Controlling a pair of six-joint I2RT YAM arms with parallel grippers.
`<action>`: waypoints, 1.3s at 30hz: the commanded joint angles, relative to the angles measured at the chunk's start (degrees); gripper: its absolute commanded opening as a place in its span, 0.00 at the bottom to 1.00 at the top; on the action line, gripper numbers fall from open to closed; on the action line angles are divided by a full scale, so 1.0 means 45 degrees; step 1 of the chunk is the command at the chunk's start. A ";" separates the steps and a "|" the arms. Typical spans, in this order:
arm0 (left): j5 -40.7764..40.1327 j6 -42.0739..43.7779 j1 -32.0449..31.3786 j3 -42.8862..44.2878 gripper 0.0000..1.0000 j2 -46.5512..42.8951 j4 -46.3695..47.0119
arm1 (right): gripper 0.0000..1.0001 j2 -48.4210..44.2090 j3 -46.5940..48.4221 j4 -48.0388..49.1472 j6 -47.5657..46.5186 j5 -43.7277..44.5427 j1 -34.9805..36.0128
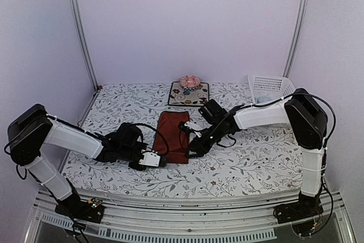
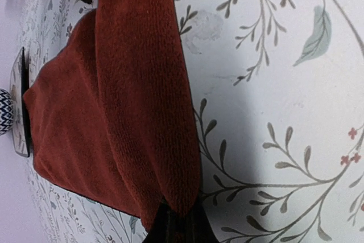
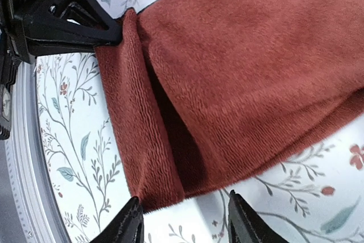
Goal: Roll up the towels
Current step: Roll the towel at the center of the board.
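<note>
my left pincer point(image 2: 177, 225) pinches the towel's point(image 2: 114, 112) folded edge at its 7 o'clock corner; my right pincer point(image 3: 186, 220), at 5 o'clock, stands apart astride that edge.

A square floral mat point(image 1: 190, 98) lies at the far edge of the leaf-patterned surface point(image 1: 256, 157), bearing a pink round item point(image 1: 189, 81). A white basket point(image 1: 270, 88) sits far right.
</note>
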 commanded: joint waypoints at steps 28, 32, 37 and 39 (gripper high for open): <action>0.5944 -0.1037 0.2472 0.4795 0.00 0.2145 -0.9067 | 0.72 -0.1325 -0.4885 0.9456 -0.8749 0.9463 0.4930; 0.6358 -0.0791 0.2761 0.5225 0.00 0.2512 -0.9574 | 0.64 -0.0868 -0.4805 0.9700 -0.8904 0.9851 0.4915; 0.6623 -0.0557 0.2883 0.5492 0.00 0.2819 -0.9921 | 0.51 -0.0629 -0.4782 0.9802 -0.8740 0.9983 0.4684; 0.6734 -0.0459 0.2923 0.5585 0.00 0.2884 -1.0079 | 0.43 -0.0529 -0.4741 0.9805 -0.8657 1.0026 0.4644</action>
